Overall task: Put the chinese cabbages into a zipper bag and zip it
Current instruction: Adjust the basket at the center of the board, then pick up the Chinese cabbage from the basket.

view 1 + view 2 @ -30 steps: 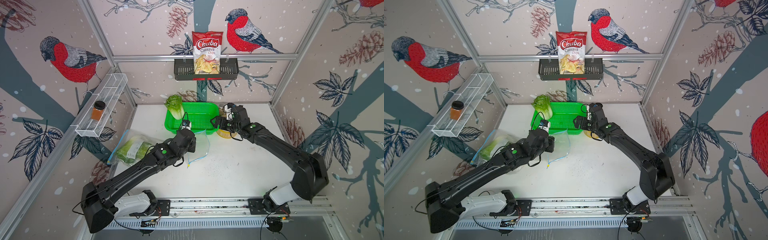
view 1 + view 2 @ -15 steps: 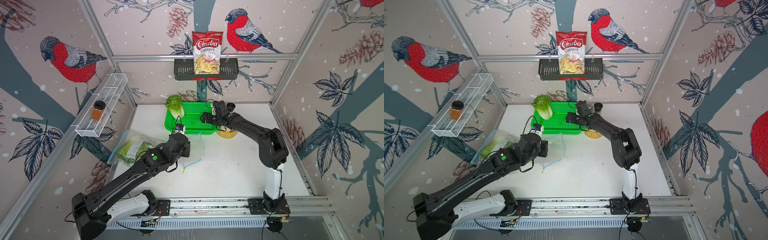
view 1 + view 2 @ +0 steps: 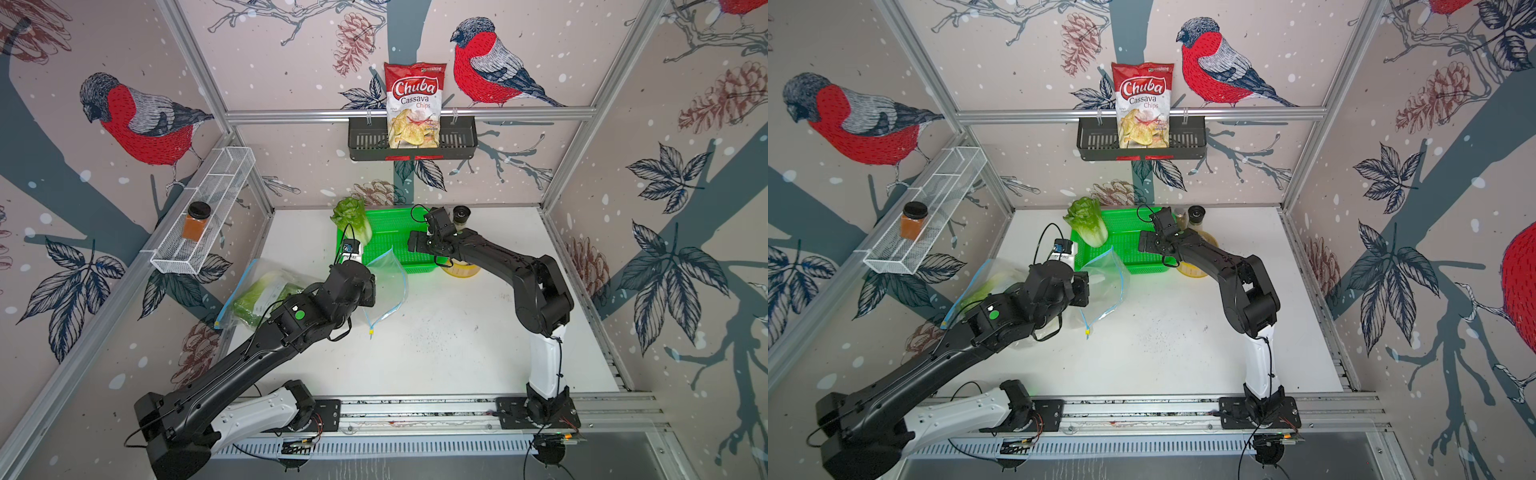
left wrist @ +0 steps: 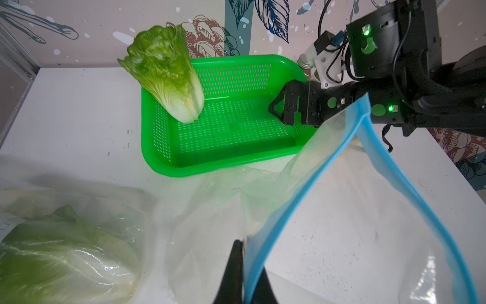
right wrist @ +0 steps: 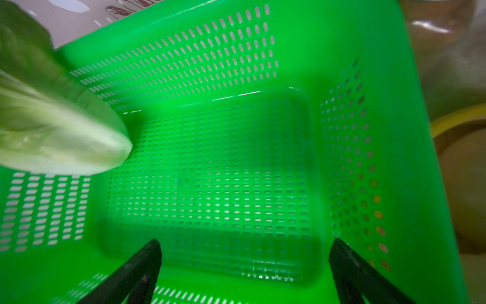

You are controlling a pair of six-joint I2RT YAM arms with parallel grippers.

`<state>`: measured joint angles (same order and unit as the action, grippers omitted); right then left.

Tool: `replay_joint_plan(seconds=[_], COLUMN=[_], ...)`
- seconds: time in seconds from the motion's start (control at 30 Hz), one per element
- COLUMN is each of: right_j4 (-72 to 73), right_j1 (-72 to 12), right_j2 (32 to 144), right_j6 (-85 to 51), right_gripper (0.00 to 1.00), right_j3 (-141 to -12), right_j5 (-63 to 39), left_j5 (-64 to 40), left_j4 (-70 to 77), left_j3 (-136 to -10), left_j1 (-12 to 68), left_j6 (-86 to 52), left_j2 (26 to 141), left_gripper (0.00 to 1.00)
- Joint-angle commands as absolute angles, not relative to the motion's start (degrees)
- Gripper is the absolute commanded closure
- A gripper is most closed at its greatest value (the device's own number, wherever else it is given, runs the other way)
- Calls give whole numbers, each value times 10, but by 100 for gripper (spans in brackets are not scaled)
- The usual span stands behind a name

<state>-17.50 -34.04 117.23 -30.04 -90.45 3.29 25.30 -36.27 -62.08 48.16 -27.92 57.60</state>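
Left gripper [image 4: 246, 247] pinched on the zipper bag [image 3: 386, 282] by its blue rim, right gripper [image 5: 246, 243] spread wide and empty over the green basket [image 5: 184, 65], chinese cabbage [image 4: 168, 76] leaning on its far corner, bare table [image 3: 436, 340] between the arms.

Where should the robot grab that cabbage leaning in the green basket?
Probably grip the cabbage around its pale ribbed base, which looks firmer than the floppy leaves. It leans on the basket corner, base down inside, so the open right gripper should come across the basket from its free side.
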Motion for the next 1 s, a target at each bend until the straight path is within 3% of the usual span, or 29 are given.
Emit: replay_joint_plan(seconds=[0.0, 0.43, 0.77, 0.97], right_j4=[-215, -155, -144, -133], right_j1=[-343, -405, -435, -453], right_j2=[1158, 1134, 1197, 1251], right_j6=[-305, -247, -285, -293], right_gripper=[0, 0, 0, 0], right_j3=[-896, -957, -1061, -1135], right_j5=[60, 4, -42, -44], left_j5=[282, 350, 473, 477], left_j4=[-378, -462, -540, -505], left_j3=[-639, -757, -836, -816], left_j1=[481, 460, 373, 304], left_j6=[-258, -222, -170, -134], left_j2=[580, 576, 582, 580], left_gripper=[93, 94, 95, 98])
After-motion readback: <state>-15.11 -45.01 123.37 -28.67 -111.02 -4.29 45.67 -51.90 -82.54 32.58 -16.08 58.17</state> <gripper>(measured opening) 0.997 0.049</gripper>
